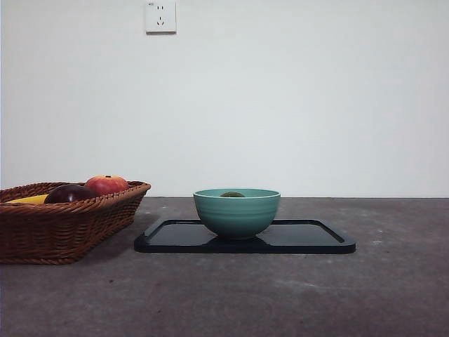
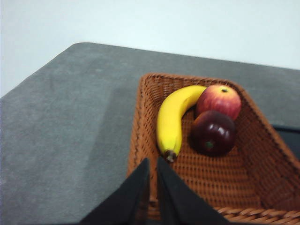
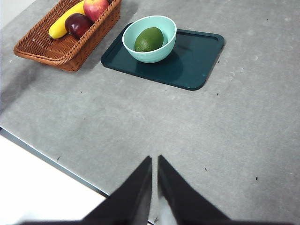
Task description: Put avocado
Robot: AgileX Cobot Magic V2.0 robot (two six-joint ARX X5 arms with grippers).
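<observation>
The dark green avocado (image 3: 149,39) lies inside a teal bowl (image 3: 149,54) that stands on a dark tray (image 3: 192,61). In the front view only its top (image 1: 233,194) shows above the bowl's rim (image 1: 236,210). My right gripper (image 3: 154,161) is shut and empty, high above the table near its front edge, far from the bowl. My left gripper (image 2: 153,164) is shut and empty, above the near end of the wicker basket (image 2: 140,122).
The wicker basket (image 1: 63,221) stands at the left and holds a banana (image 2: 171,122), a red apple (image 2: 219,99) and a dark maroon fruit (image 2: 213,133). The tray (image 1: 309,239) lies in the middle of the grey table. A wall socket (image 1: 160,15) is on the wall.
</observation>
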